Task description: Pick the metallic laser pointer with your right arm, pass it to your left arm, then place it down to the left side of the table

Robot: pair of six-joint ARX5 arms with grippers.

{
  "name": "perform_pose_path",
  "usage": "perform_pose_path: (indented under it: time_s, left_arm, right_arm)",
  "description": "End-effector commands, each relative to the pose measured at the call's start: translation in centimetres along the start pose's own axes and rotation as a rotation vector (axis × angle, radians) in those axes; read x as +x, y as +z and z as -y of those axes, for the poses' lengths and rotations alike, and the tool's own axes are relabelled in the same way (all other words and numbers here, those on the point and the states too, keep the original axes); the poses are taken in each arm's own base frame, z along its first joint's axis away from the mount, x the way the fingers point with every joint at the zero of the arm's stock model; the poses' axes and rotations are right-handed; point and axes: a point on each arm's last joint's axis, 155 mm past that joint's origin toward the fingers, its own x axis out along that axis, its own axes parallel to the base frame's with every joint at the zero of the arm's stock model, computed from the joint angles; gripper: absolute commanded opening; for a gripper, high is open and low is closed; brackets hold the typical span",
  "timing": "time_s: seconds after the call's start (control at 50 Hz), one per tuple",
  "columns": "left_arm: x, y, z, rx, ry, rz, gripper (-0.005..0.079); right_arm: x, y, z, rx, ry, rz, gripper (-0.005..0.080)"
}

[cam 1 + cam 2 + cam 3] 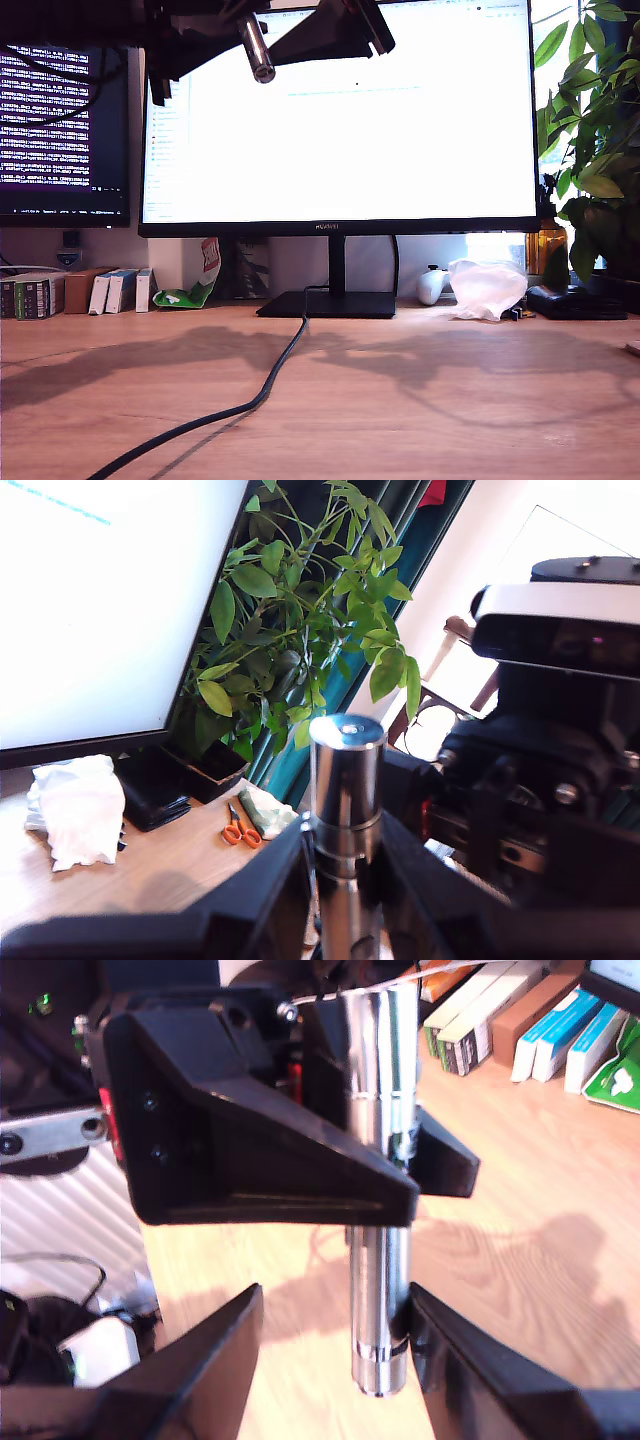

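The laser pointer (380,1160) I see is polished, mirror-bright metal. My first gripper (345,880) and second gripper (330,1345) look like matt black plastic. The table (450,400) is smooth light wood grain.

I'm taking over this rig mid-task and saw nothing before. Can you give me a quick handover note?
My first gripper is shut on the metallic laser pointer, holding it in the air in front of the monitor.
My second gripper is open, with its fingers on either side of the pointer's free end, not clamped.
Done: pickup and lift.
Left: close my second gripper, release my first, and set the pointer down on the table.
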Motion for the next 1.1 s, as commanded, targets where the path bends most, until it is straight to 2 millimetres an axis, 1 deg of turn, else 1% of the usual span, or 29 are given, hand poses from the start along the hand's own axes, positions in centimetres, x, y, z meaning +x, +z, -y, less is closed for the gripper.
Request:
perform_pose_path:
  time_s: [0.0, 0.18, 0.2, 0.24, 0.26, 0.32, 0.34, 0.4, 0.42, 0.44, 0.46, 0.48, 0.5, 0.56, 0.58, 0.6, 0.7, 0.92, 0.98, 1.08]
  left_arm:
    - [-0.5, -0.1, -2.0, 0.003, 0.060, 0.011, -0.0021]
    - [-1.6, -1.4, -4.1, 0.020, 0.127, -0.040, -0.0021]
    - [-1.7, -1.7, -4.4, 0.045, 0.135, -0.051, -0.0021]
    - [-2.0, -2.2, -5.0, 0.026, 0.158, -0.070, -0.0021]
    - [-2.2, -2.5, -5.3, 0.056, 0.166, -0.082, -0.0021]
    - [-2.7, -3.5, -6.2, 0.066, 0.199, -0.119, -0.0021]
    - [-2.8, -3.9, -6.5, 0.050, 0.213, -0.129, -0.0021]
    - [-3.3, -5.0, -7.5, 0.083, 0.252, -0.174, -0.0021]
    - [-3.5, -5.4, -7.8, 0.060, 0.272, -0.187, -0.0021]
    - [-3.7, -5.8, -8.2, 0.109, 0.285, -0.208, -0.0021]
    - [-3.9, -6.2, -8.6, 0.113, 0.305, -0.229, -0.0021]
    - [-4.1, -6.6, -9.0, 0.089, 0.331, -0.244, -0.0021]
    - [-4.4, -6.9, -9.4, 0.145, 0.347, -0.271, -0.0021]
    - [-5.2, -7.9, -10.6, 0.192, 0.416, -0.346, -0.0021]
    - [-5.4, -8.2, -10.7, 0.182, 0.431, -0.367, -0.0021]
    - [-5.8, -8.4, -11.3, 0.229, 0.463, -0.400, -0.0021]
    - [-7.5, -9.1, -12.9, 0.326, 0.569, -0.541, -0.0021]
    - [-10.8, -9.7, -14.6, 0.486, 0.692, -0.765, -0.0021]
    - [-12.0, -10.7, -15.2, 0.532, 0.711, -0.854, -0.0021]
    - [-14.6, -12.8, -16.2, 0.612, 0.726, -1.059, -0.0021]
  right_arm:
    - [-0.8, 0.3, -0.9, -0.017, 0.029, -0.012, 0.0416]
    - [-2.6, -2.4, 0.3, -0.021, 0.001, -0.152, 0.0416]
    - [-2.7, -2.6, 0.4, -0.021, -0.002, -0.161, 0.0416]
    - [-3.0, -3.2, 0.6, -0.025, -0.004, -0.181, 0.0415]
    - [-3.1, -3.5, 0.7, -0.029, -0.004, -0.192, 0.0415]
    - [-3.4, -4.2, 1.3, -0.035, -0.019, -0.222, 0.0415]
    - [-3.5, -4.4, 1.5, -0.039, -0.027, -0.230, 0.0415]
    - [-3.7, -4.9, 1.9, -0.055, -0.044, -0.250, 0.0415]
    - [-3.7, -5.0, 2.0, -0.058, -0.048, -0.254, 0.0415]
    - [-3.8, -5.0, 2.0, -0.061, -0.050, -0.256, 0.0415]
    - [-3.8, -5.1, 2.1, -0.061, -0.053, -0.259, 0.0415]
    - [-3.8, -5.2, 2.1, -0.061, -0.053, -0.261, 0.0415]
    - [-3.8, -5.2, 2.1, -0.062, -0.053, -0.262, 0.0415]
    - [-3.8, -5.3, 2.1, -0.063, -0.052, -0.264, 0.0415]
    - [-3.8, -5.2, 2.1, -0.063, -0.052, -0.264, 0.0415]
    - [-3.8, -5.2, 2.1, -0.064, -0.052, -0.263, 0.0415]
    - [-3.8, -5.2, 2.1, -0.079, -0.050, -0.264, 0.0415]
    - [-3.8, -5.2, 2.1, -0.086, -0.047, -0.261, 0.0413]
    - [-3.8, -5.2, 2.0, -0.092, -0.045, -0.261, 0.0411]
    - [-3.8, -5.2, 2.0, -0.106, -0.042, -0.262, 0.0411]
